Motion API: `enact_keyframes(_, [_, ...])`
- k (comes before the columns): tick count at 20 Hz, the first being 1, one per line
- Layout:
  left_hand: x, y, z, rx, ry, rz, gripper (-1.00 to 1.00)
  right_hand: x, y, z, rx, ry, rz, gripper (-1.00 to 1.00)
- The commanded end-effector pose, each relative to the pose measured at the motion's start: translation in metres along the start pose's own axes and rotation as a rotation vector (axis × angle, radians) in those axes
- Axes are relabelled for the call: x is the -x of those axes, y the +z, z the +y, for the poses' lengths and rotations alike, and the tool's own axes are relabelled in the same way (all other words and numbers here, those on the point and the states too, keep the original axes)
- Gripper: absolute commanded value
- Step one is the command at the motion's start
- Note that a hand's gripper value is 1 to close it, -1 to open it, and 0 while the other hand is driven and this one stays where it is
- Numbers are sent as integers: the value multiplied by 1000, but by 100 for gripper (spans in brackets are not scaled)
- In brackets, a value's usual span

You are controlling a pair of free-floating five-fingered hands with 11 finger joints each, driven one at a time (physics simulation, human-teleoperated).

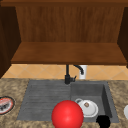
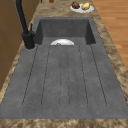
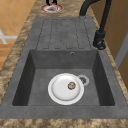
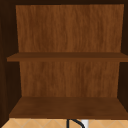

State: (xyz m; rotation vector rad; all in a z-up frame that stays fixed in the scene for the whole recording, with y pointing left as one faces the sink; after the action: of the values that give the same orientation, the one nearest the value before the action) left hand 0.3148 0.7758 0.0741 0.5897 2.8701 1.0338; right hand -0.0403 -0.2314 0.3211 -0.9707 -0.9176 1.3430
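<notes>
Nearest us in the front view sits a red ball (image 1: 67, 114), low at the picture's middle and covering the sink's near rim. To its right a black shape at the near rim is, we judge, the right robot hand (image 1: 103, 121); we cannot tell whether its fingers are spread or curled. The white plate (image 1: 88, 108) lies in the basin just beyond this robot hand and to its left, between it and the ball, with a small brown morsel (image 1: 86, 104) on it. The plate is round, so it has no long axis to line up with. The basin wall (image 1: 108, 96) rises directly beyond the robot hand, and the faucet (image 1: 67, 75) stands well beyond it and to its left. Far to its left a red-rimmed plate (image 1: 5, 105) rests on the table (image 1: 12, 86).

In the left side view the ribbed drainboard (image 2: 65, 77) lies in the foreground. The white plate's (image 2: 62, 42) rim peeks over the basin edge, and a dish of food (image 2: 82, 7) sits on the table beyond.

From the right side, the white plate (image 3: 65, 88) lies flat on the basin floor, just beside the drain (image 3: 83, 80) and up against the near wall, so its rim has room only toward the back and sides.

The upper view gives us the cabinet shelves (image 4: 67, 107).
</notes>
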Motion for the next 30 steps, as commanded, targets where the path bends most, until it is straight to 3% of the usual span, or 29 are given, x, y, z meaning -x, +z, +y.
enact_keyframes(1, [-6, -20, 13, 27, 23, 38, -100, 0, 0, 0, 0, 0, 0, 0])
enact_keyframes(7, [-15, -49, 33, 77, 53, 26, -100, 0, 0, 0, 0, 0, 0, 0])
enact_keyframes(13, [-19, -81, 23, 121, 63, 21, -100, 0, 0, 0, 0, 0, 0, 0])
enact_keyframes(14, [-19, -83, 22, 118, 83, -16, -100, 0, 0, 0, 0, 0, 0, 0])
enact_keyframes(15, [-16, -83, 23, 93, 123, -47, -100, 0, 0, 0, 0, 0, 0, 0])
enact_keyframes(16, [-24, -79, 23, 76, 110, -39, -100, 0, 0, 0, 0, 0, 0, 0])
enact_keyframes(17, [-19, -79, 26, 31, 81, -30, -100, 0, 0, 0, 0, 0, 0, 0])
enact_keyframes(18, [-25, -81, 23, 56, 102, -34, -100, 0, 0, 0, 0, 0, 0, 0])
enact_keyframes(19, [-21, -81, 26, 54, 97, -45, -100, 0, 0, 0, 0, 0, 0, 0])
enact_keyframes(20, [-21, -82, 24, 53, 40, 2, -100, 0, 0, 0, 0, 0, 0, 0])
enact_keyframes(23, [-15, -84, 22, 55, 83, -21, -100, 0, 0, 0, 0, 0, 0, 0])
enact_keyframes(24, [-13, -90, 18, 74, 86, -12, -100, 0, 0, 0, 0, 0, 0, 0])
enact_keyframes(25, [-13, -101, 13, 114, 77, -2, -100, 0, 0, 0, 0, 0, 0, 0])
enact_keyframes(27, [-14, -106, 12, 149, 92, 35, -100, 0, 0, 0, 0, 0, 0, 0])
enact_keyframes(30, [-14, -124, 11, 169, 94, 42, -100, 0, 0, 0, 0, 0, 0, 0])
